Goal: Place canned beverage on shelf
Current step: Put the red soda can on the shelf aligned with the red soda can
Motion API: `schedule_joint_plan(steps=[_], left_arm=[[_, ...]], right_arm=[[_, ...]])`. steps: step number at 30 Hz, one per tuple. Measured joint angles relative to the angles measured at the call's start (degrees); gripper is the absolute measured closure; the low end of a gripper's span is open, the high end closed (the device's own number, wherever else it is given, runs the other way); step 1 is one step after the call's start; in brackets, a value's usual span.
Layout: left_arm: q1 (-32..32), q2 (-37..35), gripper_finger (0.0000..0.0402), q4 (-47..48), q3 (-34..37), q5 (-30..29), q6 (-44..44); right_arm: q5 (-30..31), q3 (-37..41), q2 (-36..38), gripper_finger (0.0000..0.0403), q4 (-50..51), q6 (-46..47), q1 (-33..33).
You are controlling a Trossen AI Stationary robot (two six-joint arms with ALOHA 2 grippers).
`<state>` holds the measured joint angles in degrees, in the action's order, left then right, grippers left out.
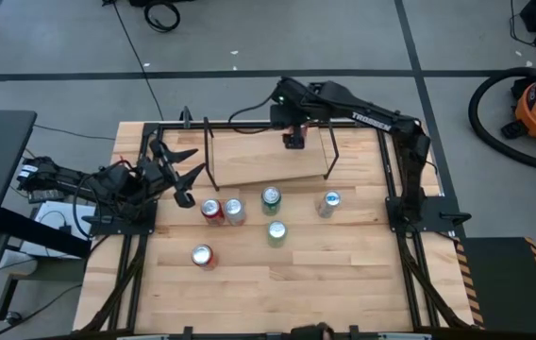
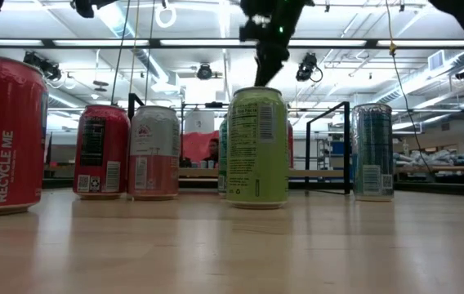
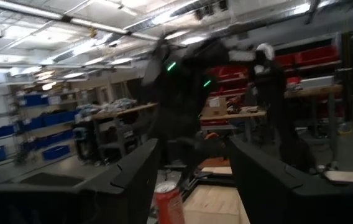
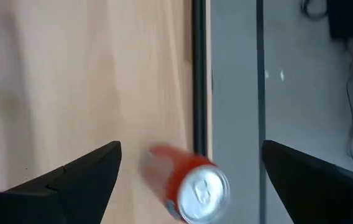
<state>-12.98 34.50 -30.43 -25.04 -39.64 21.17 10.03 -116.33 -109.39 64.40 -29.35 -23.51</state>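
The shelf [image 1: 249,156] is a light wood plank with black rod uprights, standing at the table's far middle. A red can [image 4: 189,183] stands on its base on the shelf plank [image 4: 102,74], close to the black rod along the plank's edge. My right gripper [image 4: 192,146] hangs open above that can, pointing steeply down, one finger on either side and clear of it. In the high view my right gripper [image 1: 293,140] covers the can. My left gripper [image 1: 192,162] waits at the table's left edge, fingers apart, with nothing between them.
Several cans stand on the table in front of the shelf: a red one [image 1: 212,210], a pale one [image 1: 234,210], two green ones [image 1: 271,198] [image 1: 276,231], a blue-silver one [image 1: 329,203] and a red one [image 1: 203,255] nearer the front. Bare wood lies toward the near edge.
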Motion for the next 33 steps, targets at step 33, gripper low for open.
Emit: schedule_joint_plan(steps=[33], left_arm=[[0.01,0.01,0.0196,16.34,-4.63,0.47,-6.64]], right_arm=[[-0.16,31.45,15.53,0.0039,-25.59,8.76,20.24]])
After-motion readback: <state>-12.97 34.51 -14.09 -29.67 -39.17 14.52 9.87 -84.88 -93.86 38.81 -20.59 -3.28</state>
